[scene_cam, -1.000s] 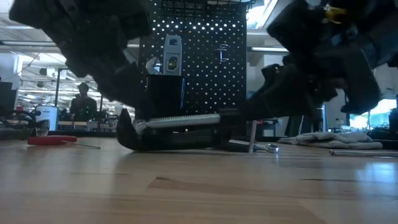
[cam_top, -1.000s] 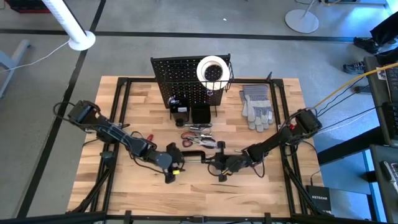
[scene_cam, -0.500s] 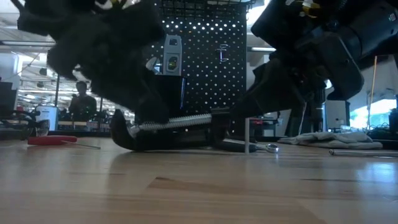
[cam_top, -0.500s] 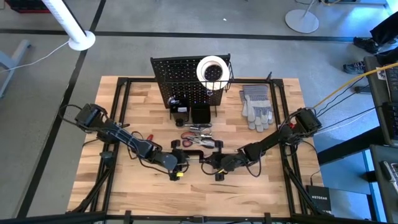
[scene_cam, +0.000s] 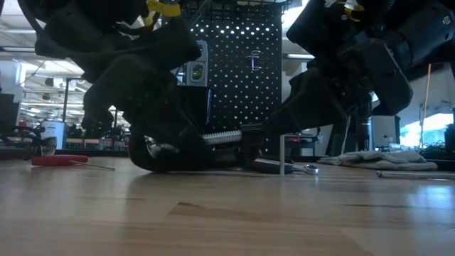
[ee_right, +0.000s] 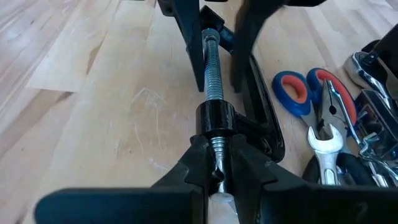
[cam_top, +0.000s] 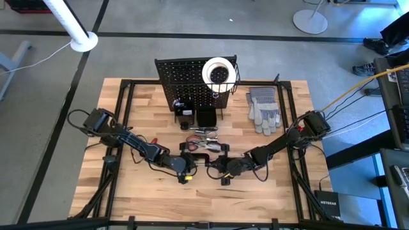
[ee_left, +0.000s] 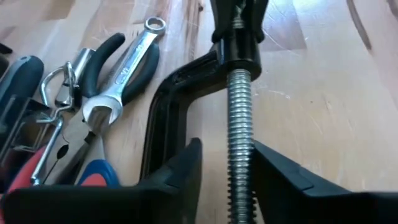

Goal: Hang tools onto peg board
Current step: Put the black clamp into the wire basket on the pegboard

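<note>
The black C-clamp (cam_top: 203, 157) lies at the table's middle, its frame (scene_cam: 146, 158) on the wood. My left gripper (ee_left: 227, 158) stands open astride its silver threaded screw (ee_left: 239, 118), coming from the table's left. My right gripper (ee_right: 217, 155) comes from the right and is shut on the screw's far end. Pliers and a wrench (ee_left: 127, 68) lie in a heap (cam_top: 203, 135) just beyond the clamp. The upright peg board (cam_top: 192, 80) stands at the far side, with a white tape roll (cam_top: 218, 71) in its wire basket. My left gripper has one finger (ee_left: 277, 177) against the side of the screw's threaded middle (ee_left: 241, 168). The other finger (ee_left: 183, 177) stands a little off, with the clamp's frame beside it. The fingers slant down from the table's left and lie along the screw. My right gripper pinches the screw's end (ee_right: 216, 144), just behind the black threaded collar (ee_right: 214, 118), between its two fingers. The fingers slant down from the table's right, along the screw. The clamp's curved frame stays on the table.
Grey work gloves (cam_top: 263, 108) lie at the far right. A red tool (cam_top: 151, 140) rests left of the heap. Two small black bins (cam_top: 206, 117) sit at the peg board's foot. Bare wood runs along the near edge (cam_top: 204, 198).
My left gripper has gone toward the table's right and down onto the clamp, rolling as it went, and now straddles the screw. The clamp and my right gripper have stayed in place.
</note>
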Motion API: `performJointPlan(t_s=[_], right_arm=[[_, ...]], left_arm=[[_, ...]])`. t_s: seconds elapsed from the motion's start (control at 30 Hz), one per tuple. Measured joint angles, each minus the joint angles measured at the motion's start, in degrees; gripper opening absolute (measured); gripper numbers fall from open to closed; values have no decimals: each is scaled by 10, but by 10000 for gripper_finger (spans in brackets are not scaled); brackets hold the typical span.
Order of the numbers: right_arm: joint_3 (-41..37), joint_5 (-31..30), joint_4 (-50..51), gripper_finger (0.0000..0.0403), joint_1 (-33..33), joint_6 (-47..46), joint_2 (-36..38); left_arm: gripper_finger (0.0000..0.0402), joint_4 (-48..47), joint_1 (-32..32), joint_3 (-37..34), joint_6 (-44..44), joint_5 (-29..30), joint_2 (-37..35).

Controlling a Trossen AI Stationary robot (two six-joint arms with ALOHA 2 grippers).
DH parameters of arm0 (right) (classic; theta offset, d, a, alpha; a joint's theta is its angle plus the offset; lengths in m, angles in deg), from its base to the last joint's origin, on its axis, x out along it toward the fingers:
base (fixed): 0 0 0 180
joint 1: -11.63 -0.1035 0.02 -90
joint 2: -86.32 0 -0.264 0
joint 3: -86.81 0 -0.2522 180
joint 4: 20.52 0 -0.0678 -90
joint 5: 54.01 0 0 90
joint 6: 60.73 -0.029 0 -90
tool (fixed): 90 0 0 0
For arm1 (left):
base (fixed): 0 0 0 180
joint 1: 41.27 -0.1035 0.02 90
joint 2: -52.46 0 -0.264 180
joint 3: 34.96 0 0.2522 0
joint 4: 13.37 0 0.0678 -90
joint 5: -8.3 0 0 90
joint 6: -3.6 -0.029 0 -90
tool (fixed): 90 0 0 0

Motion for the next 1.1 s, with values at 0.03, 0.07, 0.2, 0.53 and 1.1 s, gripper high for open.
performJointPlan(t_s=[0.03,0.07,0.2,0.53,1.1], right_arm=[[0,-1,0,41,0,0,0],[0,-1,-1,41,1,-1,0],[0,7,2,59,1,-28,0],[2,98,71,212,2,-110,61],[0,-27,193,236,-58,-125,138]], left_arm=[[89,-1,0,0,2,0,0],[70,-2,0,0,5,0,0],[27,-3,0,0,4,-3,0],[28,-159,21,42,85,-12,-74],[28,-532,21,319,8,36,-254]])
